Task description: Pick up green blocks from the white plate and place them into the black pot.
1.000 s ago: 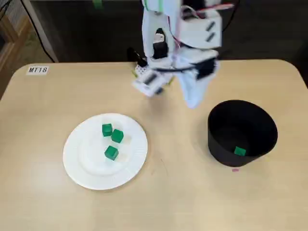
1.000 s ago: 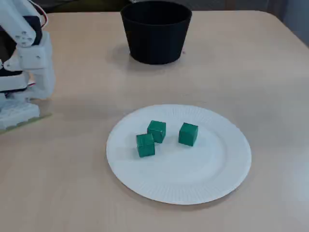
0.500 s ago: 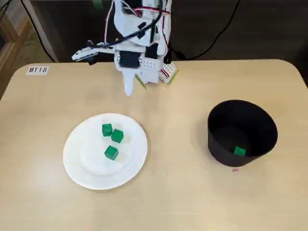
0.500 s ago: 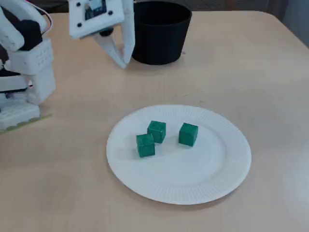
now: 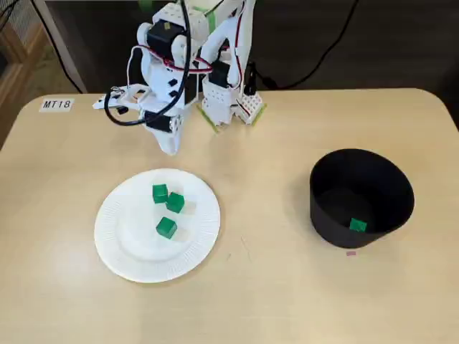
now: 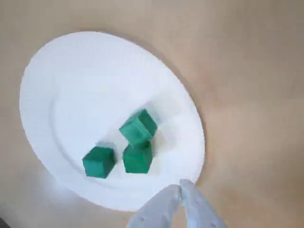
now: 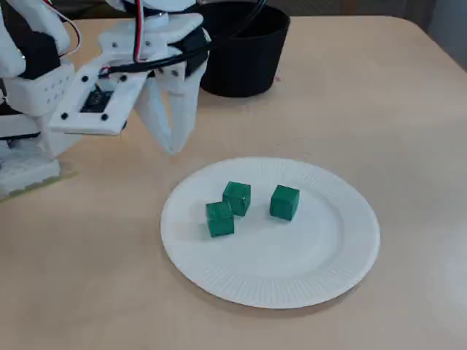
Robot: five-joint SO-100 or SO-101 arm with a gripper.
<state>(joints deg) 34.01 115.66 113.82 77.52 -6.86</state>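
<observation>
Just beside the white plate (image 7: 321, 270), the gripper (image 7: 175, 148) hangs empty, fingers together; three green blocks (image 7: 236, 198) sit on the plate.

a fixed view looks steeply down on the whole desk (image 5: 287, 301) from high up, with the arm (image 5: 226, 93) at the far edge. a fixed view sits low and near, facing across the white plate (image 7: 328, 277) toward the black pot (image 7: 237, 62). the wrist view looks down close on the white plate, fingers (image 6: 159, 210) entering from below. all three share the white plate and green blocks (image 6: 137, 159).
</observation>
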